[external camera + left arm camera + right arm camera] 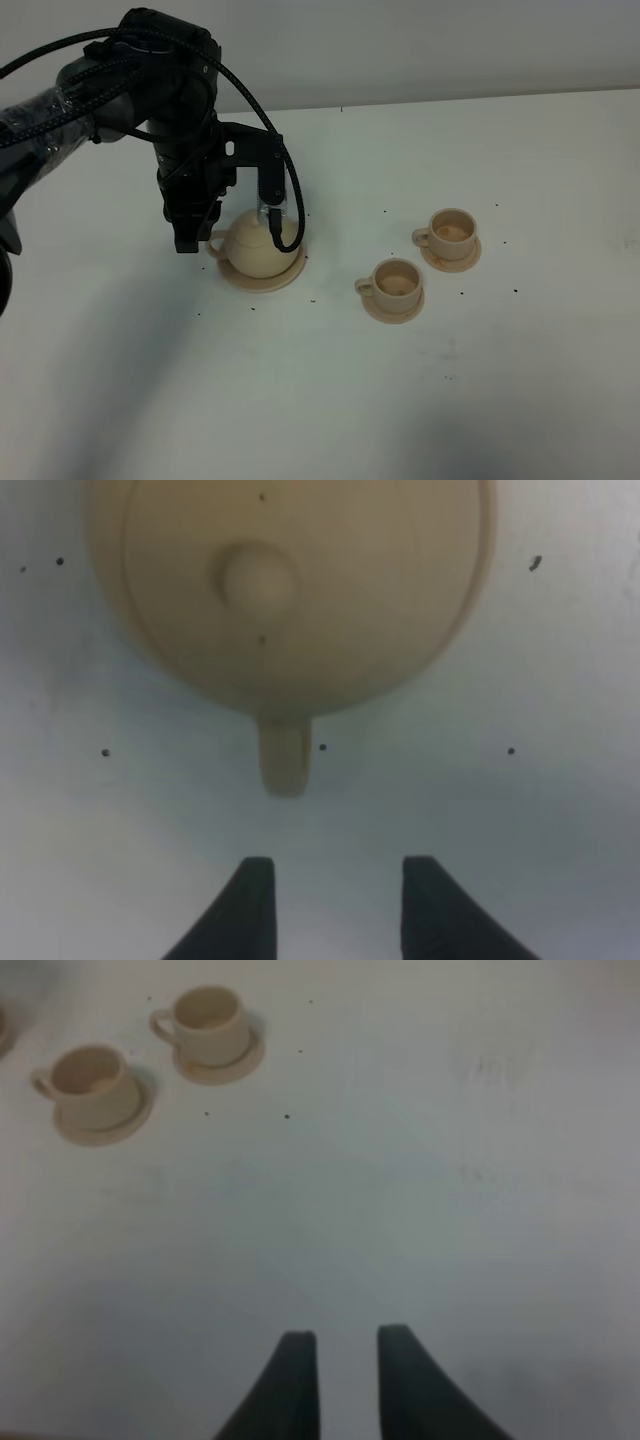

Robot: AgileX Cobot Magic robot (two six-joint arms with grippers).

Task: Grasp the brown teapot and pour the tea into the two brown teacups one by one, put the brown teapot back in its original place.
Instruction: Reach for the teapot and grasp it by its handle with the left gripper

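Teapot (pixel 258 245) sits upright, lid on, on its plate (pixel 262 284), left of centre on the worktop (pixel 300 400), with its handle (pixel 285 755) pointing left. My left claw (pixel 337 864) hangs just left of the handle, spread wide and pinching nothing; the handle is clear of the fingertips. Near cup (pixel 397 280) and far cup (pixel 452 230), each on a saucer, stand right of the teapot, well apart from it. My right claw (pixel 347 1336) is over the worktop, slightly parted, holding nothing.

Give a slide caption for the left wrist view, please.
Left hand, open, faces the loop handle of the brown teapot without touching it.
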